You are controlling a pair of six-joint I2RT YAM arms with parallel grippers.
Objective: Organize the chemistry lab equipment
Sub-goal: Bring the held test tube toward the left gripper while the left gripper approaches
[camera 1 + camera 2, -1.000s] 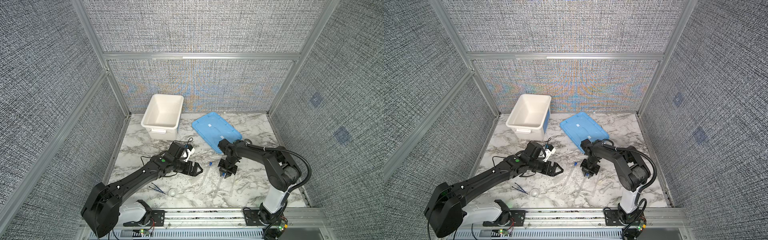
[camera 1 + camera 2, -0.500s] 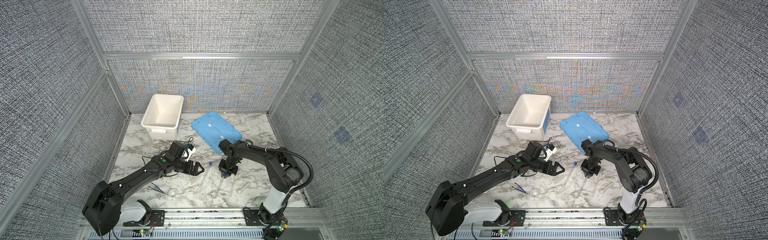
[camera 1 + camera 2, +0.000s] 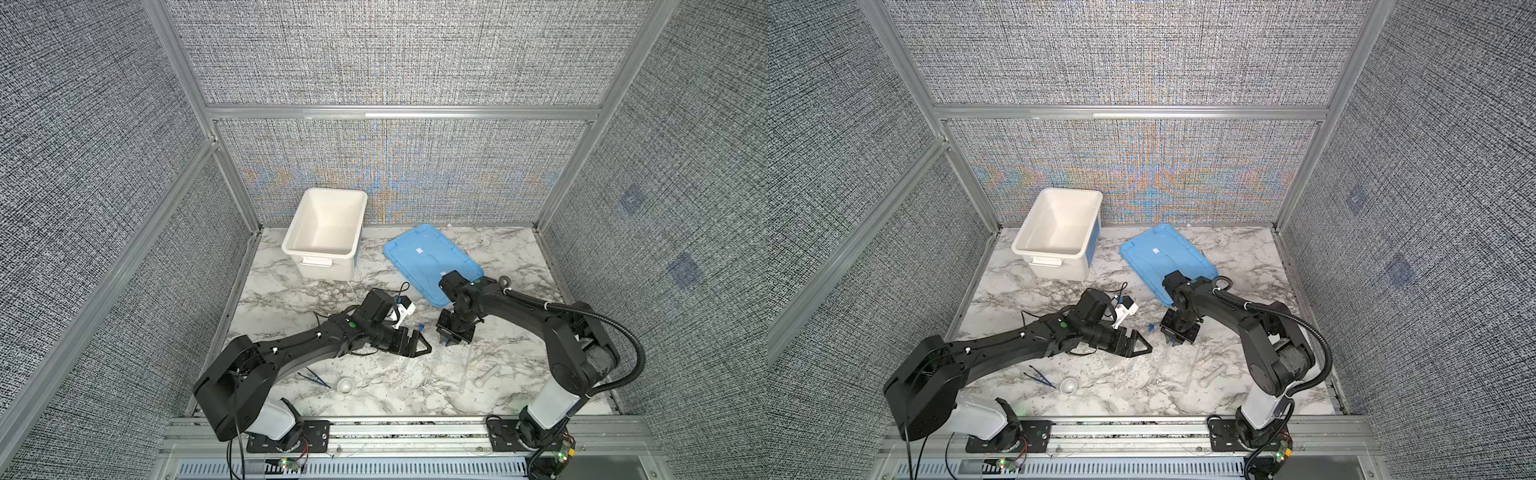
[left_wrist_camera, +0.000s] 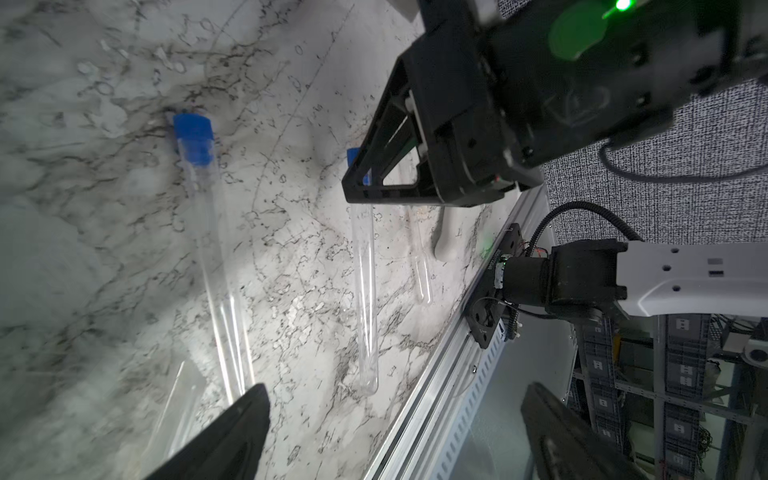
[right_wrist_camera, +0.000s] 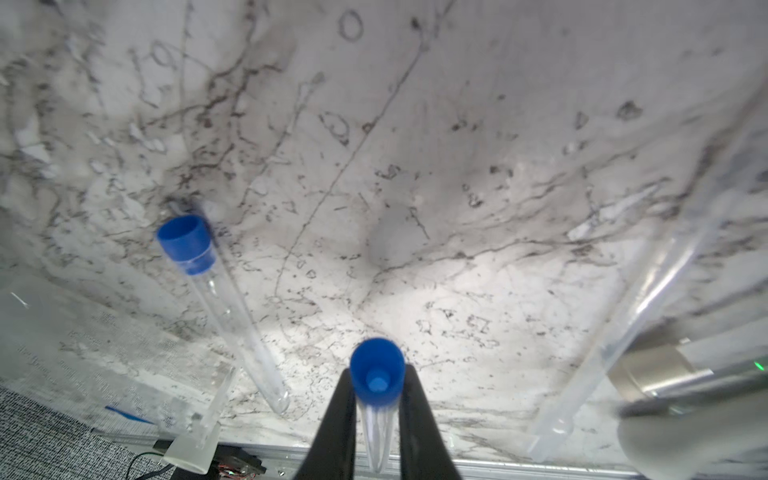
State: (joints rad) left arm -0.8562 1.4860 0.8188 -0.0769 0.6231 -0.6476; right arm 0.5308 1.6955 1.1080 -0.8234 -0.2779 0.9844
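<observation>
The right jaws are clenched on a clear held tube (image 5: 377, 365), pinching it just under its blue cap, a little right of center in both top views and just below the near corner of the blue lid (image 3: 419, 266). Just beside it, apart from the jaws, a loose tube (image 5: 232, 316) with the same blue cap lies flat on the marble tabletop (image 3: 291, 291), between the two arms. The left jaws are spread wide and grasp nothing; they sit at center frame, pointing toward the right jaws, with one finger over the loose tube. A flat clear plastic piece (image 5: 124, 374) lies near that tube. To the lower right lie a long clear tube (image 5: 623, 332) and a white stick (image 3: 486, 376). At lower center, well apart from both jaws, are dark tweezers (image 3: 313, 378) and a small round dish (image 3: 345, 385). The white tub (image 3: 318, 252) stands at the back left.
</observation>
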